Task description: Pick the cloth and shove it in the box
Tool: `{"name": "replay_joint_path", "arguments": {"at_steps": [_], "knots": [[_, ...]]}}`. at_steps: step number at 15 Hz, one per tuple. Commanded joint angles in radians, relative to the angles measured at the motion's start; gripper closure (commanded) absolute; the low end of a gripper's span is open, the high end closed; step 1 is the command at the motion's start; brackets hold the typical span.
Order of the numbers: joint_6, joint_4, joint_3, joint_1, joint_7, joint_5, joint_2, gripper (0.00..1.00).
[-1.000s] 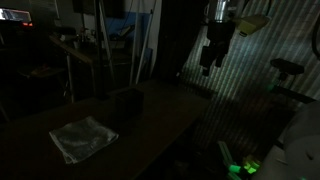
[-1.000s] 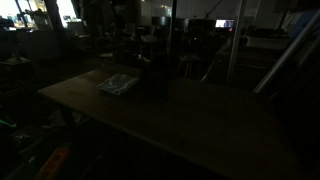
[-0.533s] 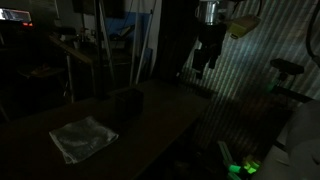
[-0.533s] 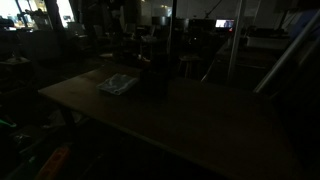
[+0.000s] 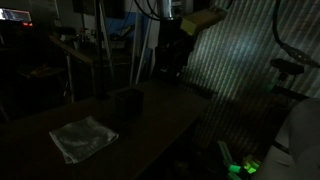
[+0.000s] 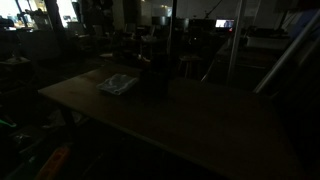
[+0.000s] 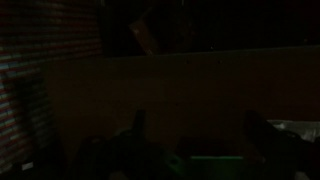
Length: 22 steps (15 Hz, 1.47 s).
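Start at the left of the scene: the cloth lies flat and wrinkled on the table, well below the gripper and far off to its left in an exterior view, with nothing resting on it. It shows again as a pale patch beside the dark upright shape that I take to be the box. The box stands between the cloth and your hand, lower than the hand and just beside the cloth's near corner. So the step in hand looks like the approach. Carry the hand across above the box rather than through it, and only drop once you are past the box's far wall and over the cloth. Aim for the middle of the fabric or a raised wrinkle, come straight down, and pinch a fold so the thin sheet bunches instead of sliding. The room is very dark, so go slowly and judge height from the table edge. On the right, the hand hangs high over the table's far side, touching nothing. In the wrist view its fingers stand spread as wide as they go, with the dark box showing low between them, and it holds nothing.
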Motion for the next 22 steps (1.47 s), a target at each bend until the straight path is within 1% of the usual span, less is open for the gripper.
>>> {"name": "replay_joint_path", "arguments": {"at_steps": [1,5,10,14,18,22], "knots": [[0.03,0.136,0.033,0.025,0.102,0.037,0.139,0.0],[0.121,0.236,0.058,0.056,0.153,0.045,0.26,0.0],[0.263,0.354,0.067,0.086,0.146,0.008,0.423,0.0],[0.364,0.415,0.058,0.109,0.133,-0.043,0.553,0.0],[0.417,0.44,0.039,0.139,0.107,-0.06,0.66,0.0],[0.44,0.466,0.02,0.175,0.104,-0.073,0.769,0.0]]}}
